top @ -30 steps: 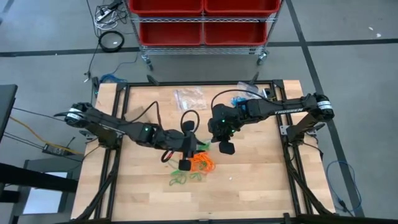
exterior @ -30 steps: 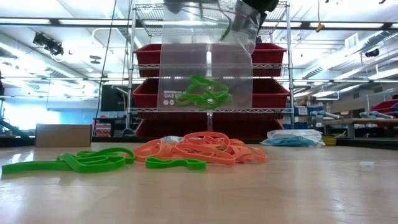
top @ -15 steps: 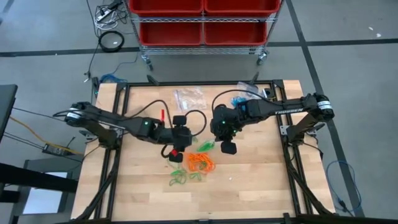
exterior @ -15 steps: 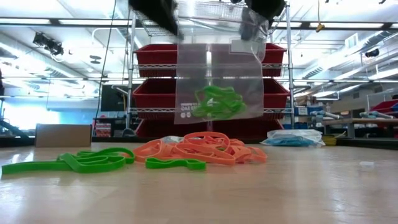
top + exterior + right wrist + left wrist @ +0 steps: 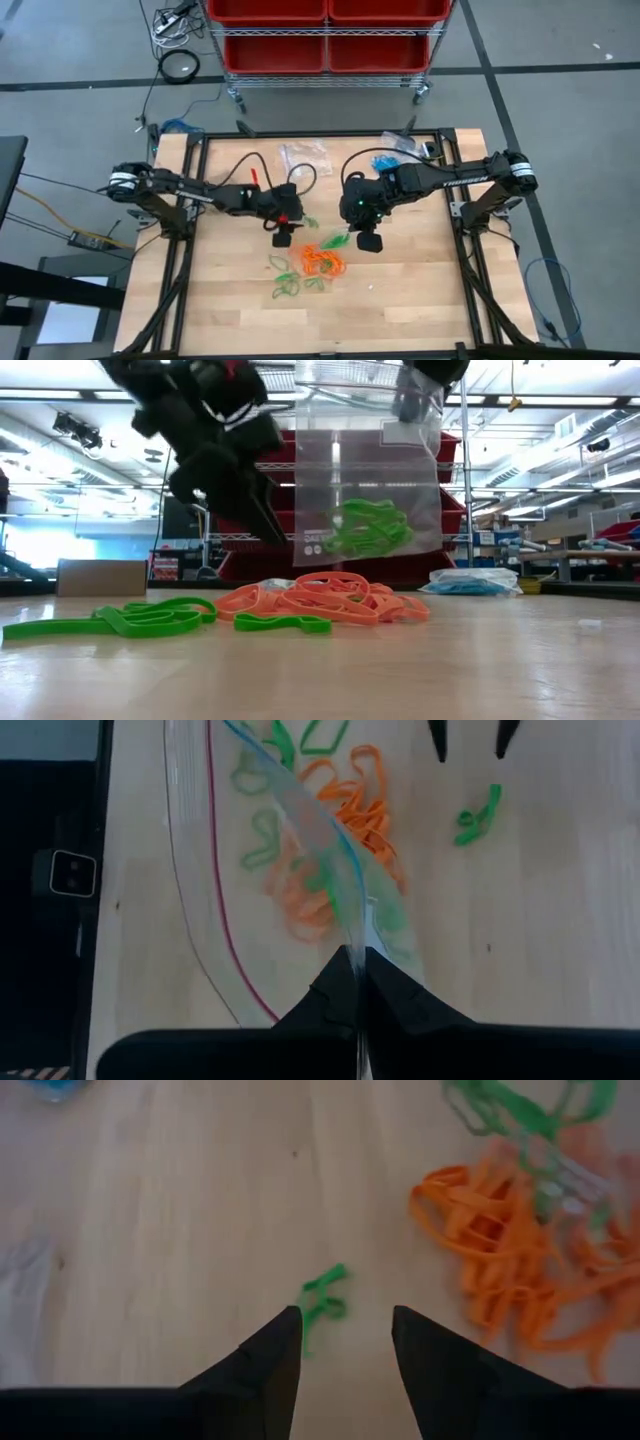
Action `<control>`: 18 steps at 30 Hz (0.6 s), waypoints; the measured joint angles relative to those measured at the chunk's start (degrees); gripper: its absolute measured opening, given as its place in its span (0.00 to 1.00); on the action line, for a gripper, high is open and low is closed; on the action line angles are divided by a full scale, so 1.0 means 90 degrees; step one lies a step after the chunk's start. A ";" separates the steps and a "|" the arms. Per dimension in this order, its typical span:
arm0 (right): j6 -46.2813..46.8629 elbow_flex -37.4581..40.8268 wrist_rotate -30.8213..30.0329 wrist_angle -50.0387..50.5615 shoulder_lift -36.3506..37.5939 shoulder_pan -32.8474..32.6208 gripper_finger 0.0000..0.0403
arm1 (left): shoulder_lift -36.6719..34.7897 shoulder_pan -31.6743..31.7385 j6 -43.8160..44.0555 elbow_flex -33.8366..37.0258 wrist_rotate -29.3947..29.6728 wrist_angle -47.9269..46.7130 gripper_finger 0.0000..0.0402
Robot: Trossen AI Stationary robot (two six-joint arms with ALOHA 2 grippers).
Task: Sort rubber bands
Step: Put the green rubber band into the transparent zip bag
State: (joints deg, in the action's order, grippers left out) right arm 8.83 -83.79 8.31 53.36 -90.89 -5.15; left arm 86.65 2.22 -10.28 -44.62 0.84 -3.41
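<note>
Nearest the table's front edge, loose green rubber bands are strewn on the wood, and just beyond them an orange clump is heaped near the middle. A single small green band lies on the bare wood behind that orange clump, directly ahead of the left gripper, in line with the gap between its fingers but untouched by them; those fingers are spread apart and nothing is held between them. To the right, the right gripper is closed on the top edge of a clear plastic bag, which hangs above the orange clump with a bunch of green bands gathered at its bottom. Farther back, another clear bag lies flat on the table, and a bag of blue bands rests near the far right edge.
</note>
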 joint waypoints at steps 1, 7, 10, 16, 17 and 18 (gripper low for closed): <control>0.0001 0.0000 0.0000 -0.0026 0.0000 0.0004 0.00 | 0.0000 0.0115 -0.0013 0.0081 -0.0085 0.0147 0.42; 0.0001 0.0000 0.0002 -0.0165 0.0000 0.0043 0.00 | 0.0116 0.0747 -0.0141 0.0280 -0.0580 0.0670 0.46; 0.0001 0.0000 0.0004 -0.0168 0.0000 0.0044 0.00 | 0.0521 0.0999 -0.0125 0.0284 -0.1244 0.0787 0.48; 0.0001 0.0002 0.0004 -0.0159 0.0000 0.0029 0.00 | 0.1610 0.1059 -0.0104 0.0123 -0.1700 0.1226 0.49; 0.0001 0.0002 0.0004 -0.0160 0.0000 0.0022 0.00 | 0.1739 0.1059 -0.0093 0.0024 -0.1725 0.1255 0.49; 0.0001 0.0002 0.0002 -0.0159 0.0000 0.0015 0.00 | 0.1903 0.1056 -0.0122 -0.0070 -0.1724 0.1285 0.48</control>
State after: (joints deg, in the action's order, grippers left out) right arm 8.85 -83.77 8.32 51.93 -90.89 -5.01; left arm 103.78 11.72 -11.38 -45.25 -14.67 8.15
